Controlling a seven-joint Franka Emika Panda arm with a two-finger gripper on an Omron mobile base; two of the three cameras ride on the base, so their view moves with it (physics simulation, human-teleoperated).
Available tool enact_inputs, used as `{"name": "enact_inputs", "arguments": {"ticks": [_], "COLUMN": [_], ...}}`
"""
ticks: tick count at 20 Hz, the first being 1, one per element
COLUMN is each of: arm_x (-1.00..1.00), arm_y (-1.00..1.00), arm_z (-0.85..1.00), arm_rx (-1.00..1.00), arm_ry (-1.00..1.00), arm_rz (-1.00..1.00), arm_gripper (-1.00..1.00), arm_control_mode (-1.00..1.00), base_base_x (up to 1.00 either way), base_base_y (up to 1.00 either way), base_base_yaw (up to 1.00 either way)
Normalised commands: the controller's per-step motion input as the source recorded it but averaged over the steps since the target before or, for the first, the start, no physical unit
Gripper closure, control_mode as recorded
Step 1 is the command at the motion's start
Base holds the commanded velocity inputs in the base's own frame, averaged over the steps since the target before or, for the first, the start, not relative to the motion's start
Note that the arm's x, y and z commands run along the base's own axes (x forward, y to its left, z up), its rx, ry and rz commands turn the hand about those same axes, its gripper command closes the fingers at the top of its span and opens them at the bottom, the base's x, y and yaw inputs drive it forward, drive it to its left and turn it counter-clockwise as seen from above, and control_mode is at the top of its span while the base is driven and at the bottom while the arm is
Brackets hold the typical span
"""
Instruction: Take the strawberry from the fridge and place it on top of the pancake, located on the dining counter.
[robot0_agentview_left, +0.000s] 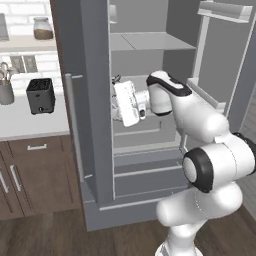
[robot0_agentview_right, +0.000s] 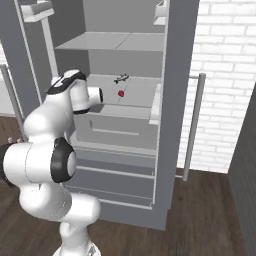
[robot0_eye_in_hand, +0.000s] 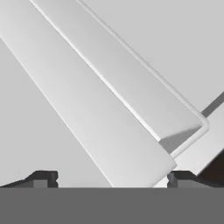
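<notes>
**Left base view, right base view, hand view: arm reaching into the open fridge**

Left base view: the fridge (robot0_agentview_left: 95, 125) stands with both upper doors swung open, its grey shelves bare toward the top. The white arm rises from the lower right and bends into the fridge at the middle shelf. The hand is turned sideways in front of the left door's inner edge, and the pincer (robot0_agentview_left: 117, 102) points left toward the inside of that door; from this side I cannot tell how wide its tips stand. To the left of the fridge, a white worktop (robot0_agentview_left: 20, 120) over brown cabinets carries a black toaster (robot0_agentview_left: 40, 95) and a grey holder with utensils (robot0_agentview_left: 6, 87). A jar (robot0_agentview_left: 42, 28) sits on a shelf above.

Right base view: the strawberry (robot0_agentview_right: 121, 93), a tiny red spot, lies on the middle shelf (robot0_agentview_right: 135, 92) inside the fridge, well back from the front edge. A small dark thing (robot0_agentview_right: 121, 78), too small to identify, lies behind it on the same shelf. The arm's wrist sits to the left of the berry, apart from it. A white brick wall is to the right of the fridge.

Hand view: the two dark fingertips (robot0_eye_in_hand: 43, 178) stand far apart at the bottom corners, so the pincer is spread wide with nothing between them. Ahead run pale grey slanted panels of the fridge interior.
</notes>
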Motion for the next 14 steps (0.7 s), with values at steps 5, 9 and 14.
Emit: {"name": "enact_inputs", "arguments": {"ticks": [5,9,14], "arm_x": [-0.19,-0.14,-0.12], "arm_y": [0.58,0.54,0.47], "arm_z": [-0.01,0.0,0.0], "arm_rx": [0.0,0.0,0.0], "arm_ry": [0.0,0.0,0.0], "arm_rz": [-0.02,-0.03,-0.02], "arm_gripper": [-1.0,-1.0,-1.0], "arm_control_mode": [-1.0,-1.0,-1.0], "base_base_x": [0.0,0.0,0.0], "base_base_y": [0.0,0.0,0.0], "base_base_yaw": [0.0,0.0,0.0]}}
